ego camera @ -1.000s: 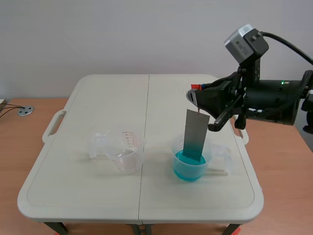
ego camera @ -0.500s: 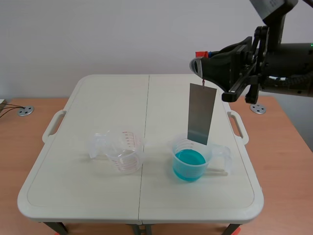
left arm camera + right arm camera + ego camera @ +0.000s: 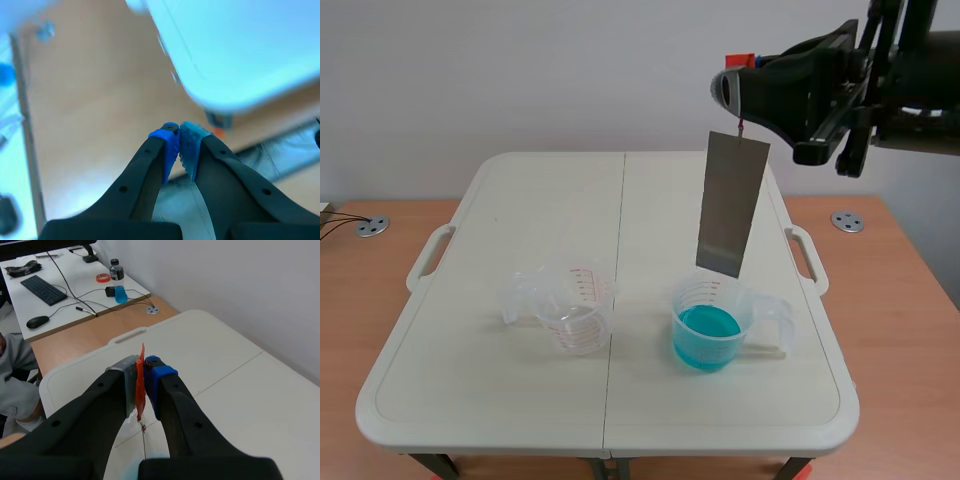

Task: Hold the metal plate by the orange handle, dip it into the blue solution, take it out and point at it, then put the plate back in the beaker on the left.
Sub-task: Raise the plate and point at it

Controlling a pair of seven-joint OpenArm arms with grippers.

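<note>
Right gripper (image 3: 141, 367): fingers clenched on orange handle (image 3: 140, 396). Metal plate (image 3: 731, 205) hangs slightly tilted, lower edge above the blue-solution beaker (image 3: 708, 330) on the counter (image 3: 520, 400). Left gripper (image 3: 179, 144): fingers pressed together, grasping nothing.

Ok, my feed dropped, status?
Right claw shut on orange handle. Plate hangs above blue solution. Left claw shut, empty. Nothing blocks left beaker.

The scene view faces the table (image 3: 500, 400) from between the arms. The right wrist view looks down past the right gripper (image 3: 142, 380) onto it; the left catches only its corner.
</note>
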